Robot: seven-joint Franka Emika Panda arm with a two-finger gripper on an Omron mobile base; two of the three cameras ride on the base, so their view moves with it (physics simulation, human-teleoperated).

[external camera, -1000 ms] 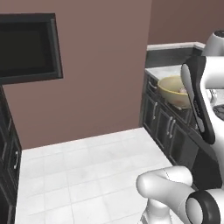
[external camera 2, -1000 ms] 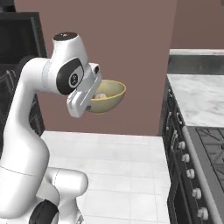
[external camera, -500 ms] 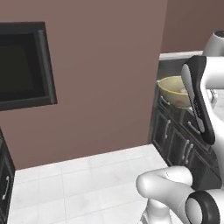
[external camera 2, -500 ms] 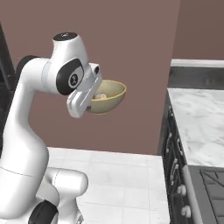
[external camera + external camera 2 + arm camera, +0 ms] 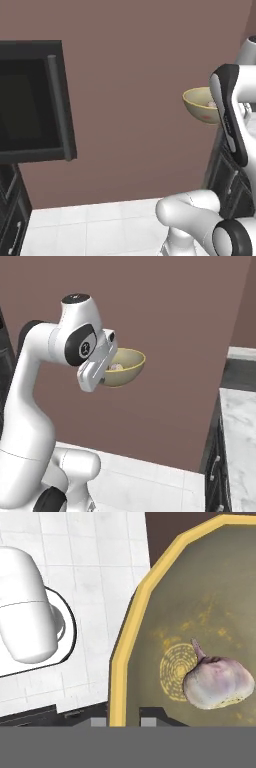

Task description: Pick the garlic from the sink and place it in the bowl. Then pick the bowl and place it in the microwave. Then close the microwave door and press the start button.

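My gripper is shut on the near rim of the tan-yellow bowl, one fingertip inside the wall and one outside. The bowl hangs level in the air in front of the brown wall, at about chest height of the arm. The pale pinkish garlic lies on the bowl's bottom. In the left base view the bowl sits at the right, partly behind my arm. The black microwave door stands at the far left, with its dark window and vertical bar handle. The sink is out of view.
A plain brown wall stands straight ahead. White floor tiles lie below. Dark lower cabinets stand under the microwave door, and more dark cabinets are at the right. A marble counter runs along the right side.
The whole picture has shifted, so the base has moved: the counter slid off to the right, and the wall and microwave door look closer. The bowl stays in my grip.
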